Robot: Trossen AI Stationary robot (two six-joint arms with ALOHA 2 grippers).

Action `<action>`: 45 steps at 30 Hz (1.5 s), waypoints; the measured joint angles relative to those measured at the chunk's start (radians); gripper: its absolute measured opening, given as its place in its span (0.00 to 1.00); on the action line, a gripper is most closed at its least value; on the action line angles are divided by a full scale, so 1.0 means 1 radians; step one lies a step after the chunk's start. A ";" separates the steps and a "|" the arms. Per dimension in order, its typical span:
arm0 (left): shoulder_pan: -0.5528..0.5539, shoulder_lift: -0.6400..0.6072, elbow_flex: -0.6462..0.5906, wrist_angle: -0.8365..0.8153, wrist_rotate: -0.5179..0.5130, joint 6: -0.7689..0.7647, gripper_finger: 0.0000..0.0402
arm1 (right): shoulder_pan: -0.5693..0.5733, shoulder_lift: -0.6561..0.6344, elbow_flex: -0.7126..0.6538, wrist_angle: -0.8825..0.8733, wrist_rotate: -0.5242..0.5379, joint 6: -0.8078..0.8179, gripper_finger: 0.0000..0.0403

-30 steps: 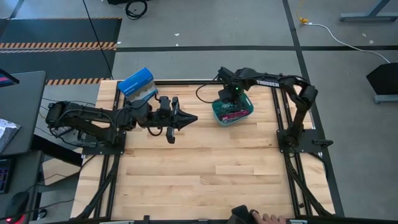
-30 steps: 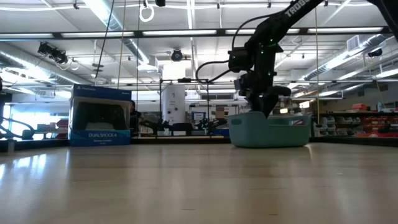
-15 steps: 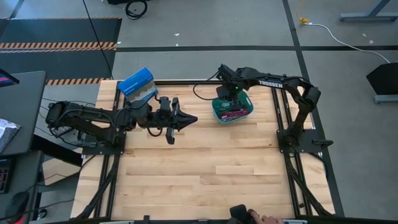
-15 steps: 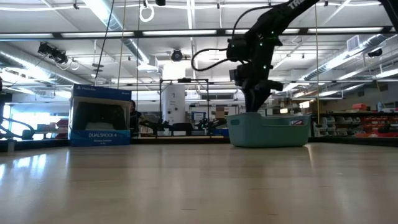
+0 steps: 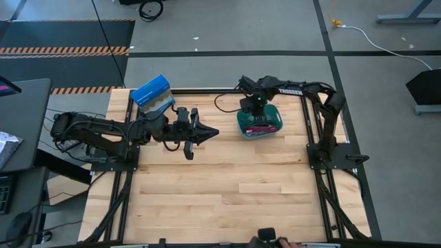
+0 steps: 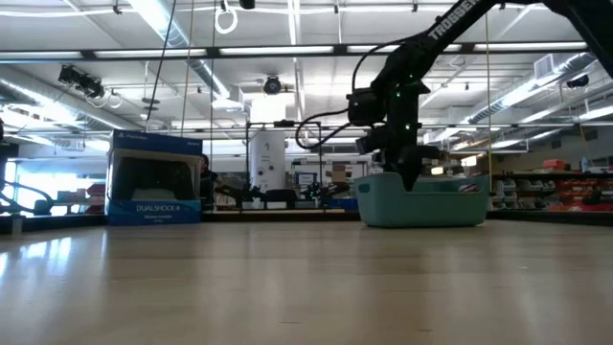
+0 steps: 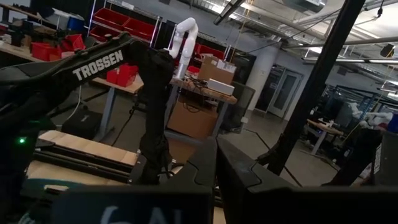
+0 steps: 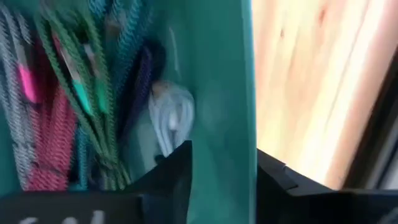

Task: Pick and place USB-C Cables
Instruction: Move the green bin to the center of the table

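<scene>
We are looking down on the wooden counter [image 5: 227, 186], where the right gripper [image 5: 252, 110] is reaching over the far-left edge of the teal bin [image 5: 271, 125]. In the right wrist view its 2 dark fingers [image 8: 174, 168] are straddling the bin's wall [image 8: 224, 93], 1 inside and 1 outside, so the gripper is sitting at a narrow opening around that wall; we are not able to tell whether the pads are actually pressing it. No cable is sitting between the fingers.

The USB-C cables [image 8: 68, 99] are lying inside the bin: green, teal, grey, maroon and purple braided bundles are crowding together, and a pale silvery bundle [image 8: 173, 115] is resting just beside the wall nearest the fingers. From above we are seeing only a maroon patch [image 5: 260, 125] of them.

In the low view the right arm [image 6: 402, 86] is coming down into the bin [image 6: 421, 201] near its left end.

The left gripper [image 5: 207, 131] is waiting well apart from the bin, hovering high over the counter near the blue box [image 5: 151, 91], its fingers spreading wide apart.
</scene>
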 joint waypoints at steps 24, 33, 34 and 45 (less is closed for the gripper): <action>0.000 0.000 0.000 0.000 0.000 0.007 0.04 | 0.331 0.000 -0.004 0.061 -0.165 0.574 0.01; -0.002 -0.001 0.000 0.015 0.002 -0.019 0.04 | 0.340 0.047 0.038 0.098 -0.176 0.602 0.01; -0.004 -0.001 0.000 0.018 0.002 -0.018 0.04 | 0.337 0.050 0.047 0.103 -0.169 0.600 0.01; -0.011 -0.001 0.000 0.027 0.000 -0.019 0.04 | 0.303 0.052 0.068 0.162 -0.163 0.554 0.01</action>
